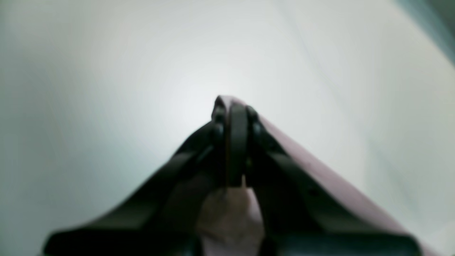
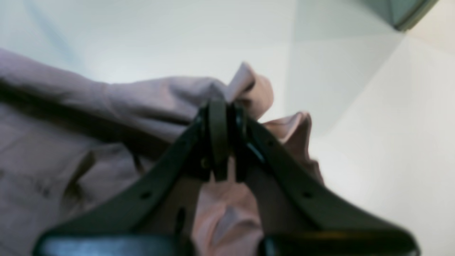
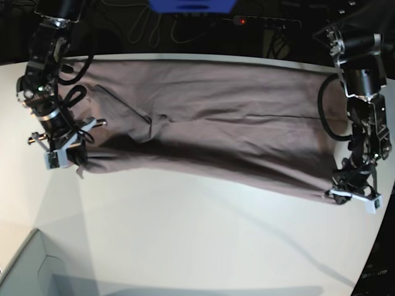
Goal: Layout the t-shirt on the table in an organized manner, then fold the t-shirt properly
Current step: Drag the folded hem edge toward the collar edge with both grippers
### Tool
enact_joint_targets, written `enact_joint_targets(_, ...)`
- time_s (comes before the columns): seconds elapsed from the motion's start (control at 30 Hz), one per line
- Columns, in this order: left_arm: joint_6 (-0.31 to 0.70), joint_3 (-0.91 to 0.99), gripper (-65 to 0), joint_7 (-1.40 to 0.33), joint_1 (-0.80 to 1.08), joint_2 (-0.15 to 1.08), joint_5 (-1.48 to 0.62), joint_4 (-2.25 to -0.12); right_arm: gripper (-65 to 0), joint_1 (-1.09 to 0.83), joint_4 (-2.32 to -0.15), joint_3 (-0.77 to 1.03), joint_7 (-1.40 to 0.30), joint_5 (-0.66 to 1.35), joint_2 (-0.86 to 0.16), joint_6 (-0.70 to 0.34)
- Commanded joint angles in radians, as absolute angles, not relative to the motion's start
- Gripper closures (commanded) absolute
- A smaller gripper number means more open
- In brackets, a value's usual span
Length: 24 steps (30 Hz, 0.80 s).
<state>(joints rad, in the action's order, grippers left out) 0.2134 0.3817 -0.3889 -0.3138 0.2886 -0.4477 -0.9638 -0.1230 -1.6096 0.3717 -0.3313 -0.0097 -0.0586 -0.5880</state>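
The mauve t-shirt (image 3: pixel 210 117) lies mostly on the white table, its near edge held up and stretched between my two grippers, with a fold near its left part. My left gripper (image 3: pixel 349 196), at the base view's right, is shut on the shirt's lower corner; in the left wrist view (image 1: pixel 233 106) a little cloth (image 1: pixel 320 174) shows past the closed jaws. My right gripper (image 3: pixel 69 159), at the base view's left, is shut on a bunched corner; in the right wrist view (image 2: pixel 222 106) wrinkled cloth (image 2: pixel 71 128) spreads to the left.
A grey box corner (image 3: pixel 24 271) stands at the table's front left and shows in the right wrist view (image 2: pixel 408 12). Cables and a blue object (image 3: pixel 191 6) lie beyond the table's far edge. The table's curved edge (image 3: pixel 364 265) runs at the front right.
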Motion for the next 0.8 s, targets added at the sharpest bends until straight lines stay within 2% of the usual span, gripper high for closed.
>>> enact_joint_targets(0.0, 0.220, 0.381, -0.2, -0.349, -0.341, 0.305, -0.456, -0.990, 0.0, -0.125, -1.638, 0.372, -0.305, 0.005, -0.058, -0.599)
enact_joint_targets(0.17, 0.234, 0.381, -0.2, -0.283, -0.341, 0.305, -0.456, -0.997, 0.0, -0.177, -1.661, 0.372, -0.305, 0.005, -0.016, -0.599)
enact_joint_targets(0.3, 0.366, 0.383, -0.2, -0.240, -0.314, 0.280, -0.455, -0.997, 0.0, -0.196, -1.672, 0.372, -0.305, 0.005, 0.001, -0.599)
enact_joint_targets(0.37, 0.400, 0.381, -0.2, -0.234, -0.303, 0.278, -0.452, -0.997, 0.0, -0.209, -1.679, 0.372, -0.305, 0.005, 0.001, -0.599)
enact_joint_targets(0.6, 0.409, 0.392, -0.2, -0.229, -0.229, 0.285, -0.456, -1.007, 0.0, -0.246, -1.710, 0.383, -0.303, 0.005, -0.002, -0.599)
enact_joint_targets(0.77, 0.410, 0.481, -0.2, -0.229, -0.154, 0.277, -0.456, -1.113, 0.0, -0.294, -1.771, 0.398, -0.303, 0.005, 0.001, -0.599)
